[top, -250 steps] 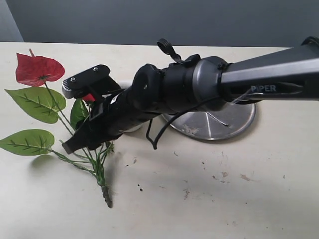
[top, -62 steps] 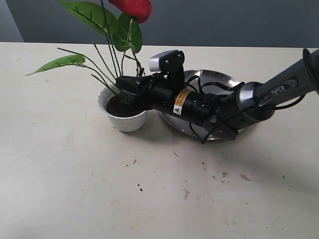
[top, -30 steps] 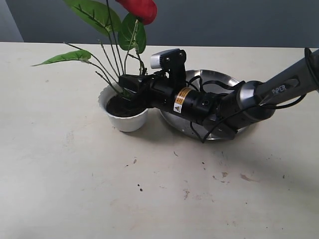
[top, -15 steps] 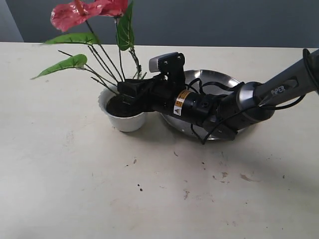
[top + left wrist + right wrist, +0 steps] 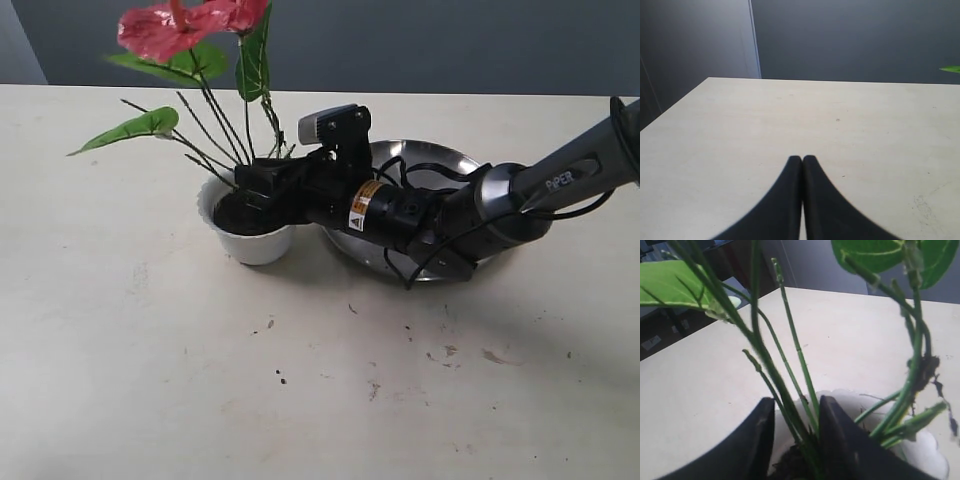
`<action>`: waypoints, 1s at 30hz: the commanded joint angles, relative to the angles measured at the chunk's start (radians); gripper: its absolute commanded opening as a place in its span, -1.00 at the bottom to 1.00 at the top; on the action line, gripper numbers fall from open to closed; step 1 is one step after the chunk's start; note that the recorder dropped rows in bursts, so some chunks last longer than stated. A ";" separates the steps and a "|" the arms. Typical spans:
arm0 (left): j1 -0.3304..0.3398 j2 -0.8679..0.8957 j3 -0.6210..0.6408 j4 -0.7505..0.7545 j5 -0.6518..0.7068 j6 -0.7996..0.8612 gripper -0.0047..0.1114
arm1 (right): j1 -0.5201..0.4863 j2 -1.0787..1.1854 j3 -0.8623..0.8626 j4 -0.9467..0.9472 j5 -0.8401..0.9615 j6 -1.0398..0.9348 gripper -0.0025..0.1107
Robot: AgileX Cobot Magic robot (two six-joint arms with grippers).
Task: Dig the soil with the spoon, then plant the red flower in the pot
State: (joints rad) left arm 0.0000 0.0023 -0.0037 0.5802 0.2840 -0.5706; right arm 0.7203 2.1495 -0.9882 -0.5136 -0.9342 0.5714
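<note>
Red flower point(image 5: 190, 25) upright, stems vertical in pot point(image 5: 248, 238), right gripper point(image 5: 796, 432) apparently around stems

Pale table point(image 5: 150, 380), white pot point(image 5: 250, 243) beside steel plate point(image 5: 470, 270), scattered soil crumbs point(image 5: 280, 379)

Right claw point(image 5: 796, 437) partly open, left claw point(image 5: 802, 165) closed
</note>
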 commanded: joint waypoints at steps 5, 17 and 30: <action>0.001 -0.002 0.004 0.000 0.001 -0.002 -0.91 | 0.001 -0.014 0.026 -0.063 0.205 0.006 -0.19; 0.001 -0.002 0.004 0.000 0.001 -0.002 -0.91 | 0.001 -0.014 0.026 -0.113 0.207 0.006 -0.19; 0.001 -0.002 0.004 0.000 0.001 -0.002 -0.91 | 0.001 -0.014 0.026 -0.113 0.327 0.006 -0.95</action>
State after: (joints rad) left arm 0.0000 0.0023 -0.0037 0.5802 0.2840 -0.5706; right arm 0.7158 2.1012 -0.9882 -0.5479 -0.7784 0.5655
